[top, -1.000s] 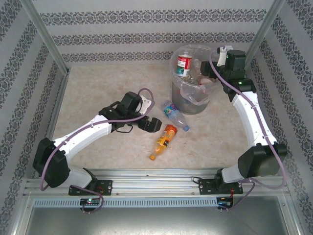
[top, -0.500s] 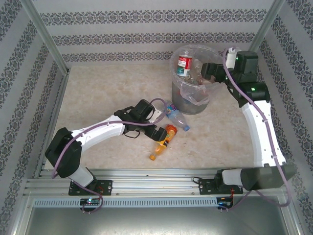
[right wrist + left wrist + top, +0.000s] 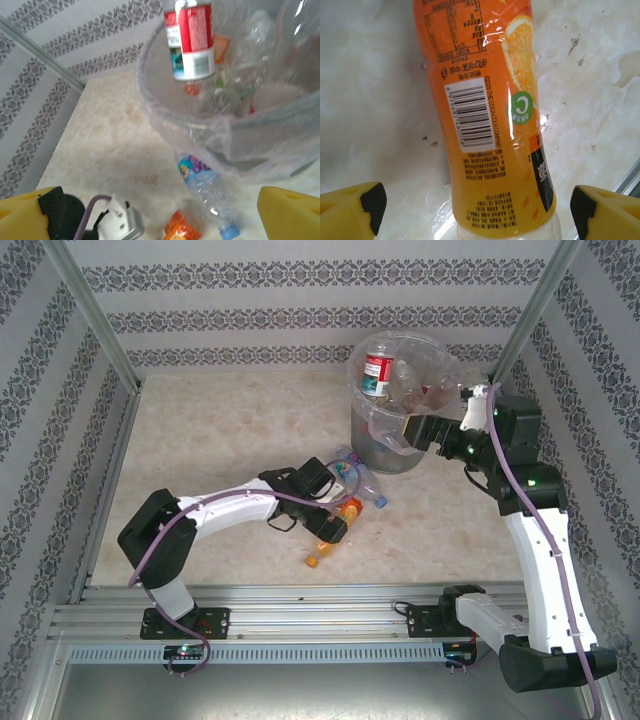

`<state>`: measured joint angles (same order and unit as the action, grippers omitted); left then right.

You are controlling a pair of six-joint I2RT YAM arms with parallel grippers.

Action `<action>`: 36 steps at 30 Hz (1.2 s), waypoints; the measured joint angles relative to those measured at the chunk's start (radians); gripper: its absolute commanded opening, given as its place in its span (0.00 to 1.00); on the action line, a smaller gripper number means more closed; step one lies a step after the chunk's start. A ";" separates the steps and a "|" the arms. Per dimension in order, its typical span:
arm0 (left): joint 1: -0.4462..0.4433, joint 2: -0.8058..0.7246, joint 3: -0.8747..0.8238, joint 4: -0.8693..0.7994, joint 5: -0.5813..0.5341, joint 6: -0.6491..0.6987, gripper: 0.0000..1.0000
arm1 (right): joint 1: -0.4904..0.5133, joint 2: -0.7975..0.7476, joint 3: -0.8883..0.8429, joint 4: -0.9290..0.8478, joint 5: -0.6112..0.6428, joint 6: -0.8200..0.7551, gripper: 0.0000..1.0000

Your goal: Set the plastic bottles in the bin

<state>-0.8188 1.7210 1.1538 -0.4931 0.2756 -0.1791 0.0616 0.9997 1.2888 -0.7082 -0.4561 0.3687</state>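
Your left gripper (image 3: 334,527) hung low over the orange juice bottle (image 3: 480,125), which lay on its side on the surface (image 3: 220,440) near the middle of the near edge. Its jaws stood wide, one on each side of the bottle, neither touching it. Your right gripper (image 3: 412,428) hovered at the right side of the bin (image 3: 382,452), level with its rim, jaws spread and holding nothing. The bin stood toward the far right corner, with a red-labelled bottle (image 3: 377,372) on top of other bottles inside. A clear bottle with a blue label (image 3: 358,476) lay just beside the bin's base, between it and the orange one.
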 measured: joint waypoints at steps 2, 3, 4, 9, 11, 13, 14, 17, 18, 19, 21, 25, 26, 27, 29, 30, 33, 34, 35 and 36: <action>-0.013 0.021 0.016 -0.006 0.000 0.000 0.93 | 0.000 -0.014 -0.029 -0.009 -0.017 0.005 0.98; -0.020 0.033 0.024 -0.010 -0.001 -0.001 0.91 | 0.001 -0.022 -0.044 -0.012 -0.025 0.008 0.98; -0.028 0.045 0.031 -0.016 0.000 -0.003 0.89 | 0.002 -0.032 -0.059 -0.016 -0.032 0.013 0.98; -0.053 0.086 0.050 -0.039 -0.005 -0.022 0.84 | 0.002 -0.082 -0.112 -0.023 -0.058 0.029 0.98; -0.059 0.100 0.061 -0.055 -0.013 -0.031 0.84 | 0.002 -0.103 -0.133 -0.025 -0.062 0.030 0.98; -0.065 0.117 0.076 -0.070 -0.023 -0.038 0.83 | 0.002 -0.122 -0.151 -0.030 -0.061 0.030 0.98; -0.068 0.124 0.080 -0.076 -0.027 -0.041 0.83 | 0.002 -0.130 -0.161 -0.034 -0.061 0.030 0.98; -0.075 0.135 0.090 -0.094 -0.040 -0.054 0.80 | 0.002 -0.150 -0.190 -0.037 -0.061 0.031 0.98; -0.077 0.137 0.094 -0.101 -0.043 -0.060 0.80 | 0.002 -0.154 -0.199 -0.037 -0.061 0.034 0.98; -0.078 0.138 0.099 -0.109 -0.046 -0.064 0.78 | 0.002 -0.158 -0.208 -0.039 -0.061 0.038 0.98; -0.079 0.140 0.111 -0.121 -0.048 -0.071 0.73 | 0.002 -0.161 -0.221 -0.039 -0.061 0.045 0.98; -0.079 0.145 0.119 -0.126 -0.049 -0.086 0.64 | 0.002 -0.179 -0.254 -0.034 -0.061 0.060 0.98; -0.079 0.144 0.119 -0.126 -0.049 -0.088 0.60 | 0.002 -0.185 -0.266 -0.030 -0.061 0.069 0.98; -0.079 0.144 0.119 -0.126 -0.048 -0.090 0.58 | 0.002 -0.188 -0.274 -0.028 -0.062 0.074 0.98; -0.079 0.139 0.120 -0.126 -0.048 -0.093 0.56 | 0.002 -0.192 -0.292 -0.020 -0.063 0.087 0.98; -0.079 0.137 0.120 -0.126 -0.048 -0.094 0.55 | 0.002 -0.192 -0.300 -0.012 -0.068 0.098 0.98; -0.079 0.125 0.112 -0.125 -0.048 -0.097 0.54 | 0.002 -0.193 -0.338 0.024 -0.087 0.133 0.98; -0.079 0.116 0.106 -0.125 -0.048 -0.100 0.54 | 0.002 -0.193 -0.356 0.040 -0.095 0.150 0.98; -0.079 0.105 0.101 -0.125 -0.048 -0.102 0.55 | 0.002 -0.193 -0.375 0.056 -0.105 0.165 0.98; -0.079 0.092 0.098 -0.125 -0.046 -0.105 0.54 | 0.002 -0.192 -0.393 0.074 -0.115 0.183 0.98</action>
<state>-0.8974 1.8126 1.2522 -0.6178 0.2295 -0.2844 0.0635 0.8074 0.8955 -0.6342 -0.5709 0.5522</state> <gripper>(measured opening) 0.545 0.980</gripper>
